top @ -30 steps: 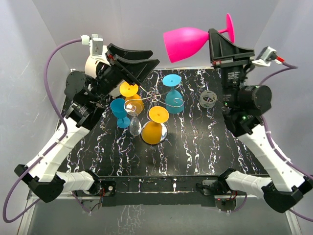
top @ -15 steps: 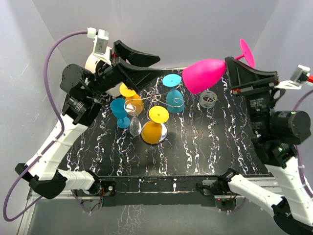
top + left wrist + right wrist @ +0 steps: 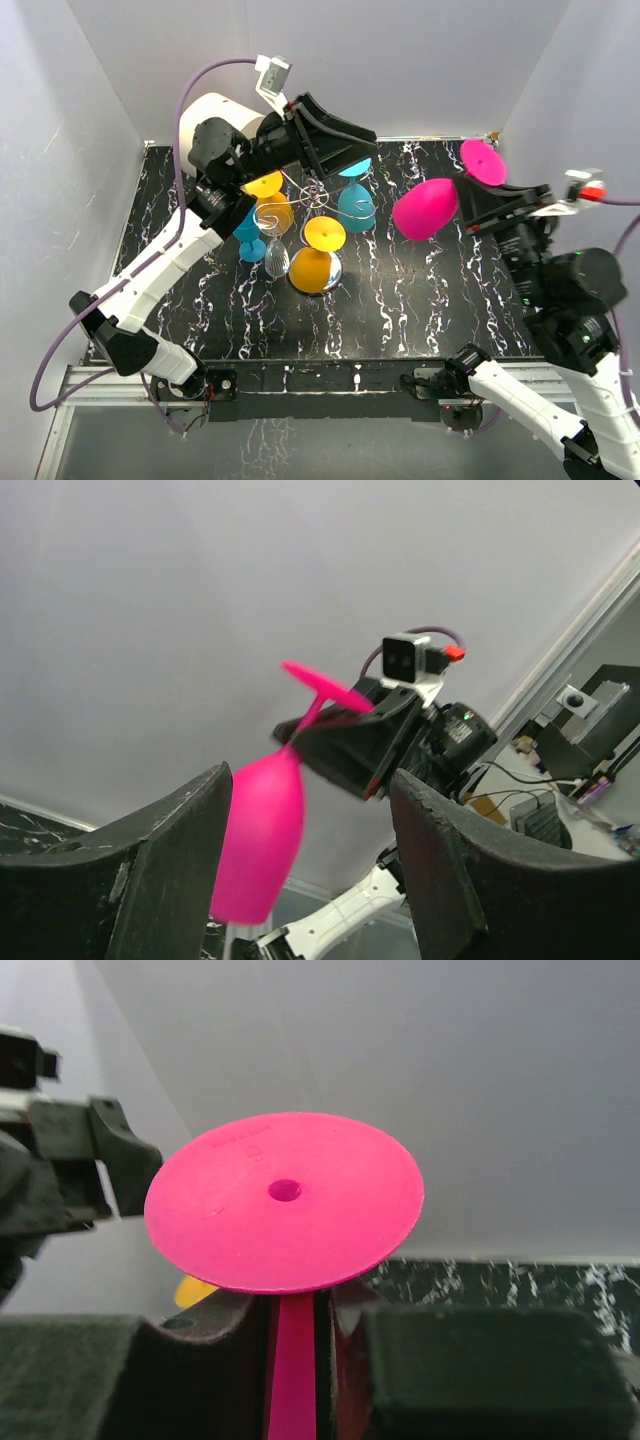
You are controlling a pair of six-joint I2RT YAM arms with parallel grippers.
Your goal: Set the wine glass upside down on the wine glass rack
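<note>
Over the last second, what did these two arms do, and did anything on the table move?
The right fingers, still gripping the pink wine glass by its stem, swung it down from high at the back and tipped it bowl-down, closer to the wine glass rack. The left fingers, open and empty, reached rightward above the rack. The rack and the other glasses stayed put.

Black marbled surface (image 3: 420, 290), white veins all over. Big cream cylinder (image 3: 222, 108) sits at the back left. Mid-surface there's a cluster of glasses. The front orange glass (image 3: 314, 270) has its yellow foot up, and so does the back orange glass (image 3: 275, 212). The teal glass (image 3: 356, 206) is behind, the blue glass (image 3: 242, 220) on the left, and the clear glass (image 3: 277, 260) just beside it.
</note>
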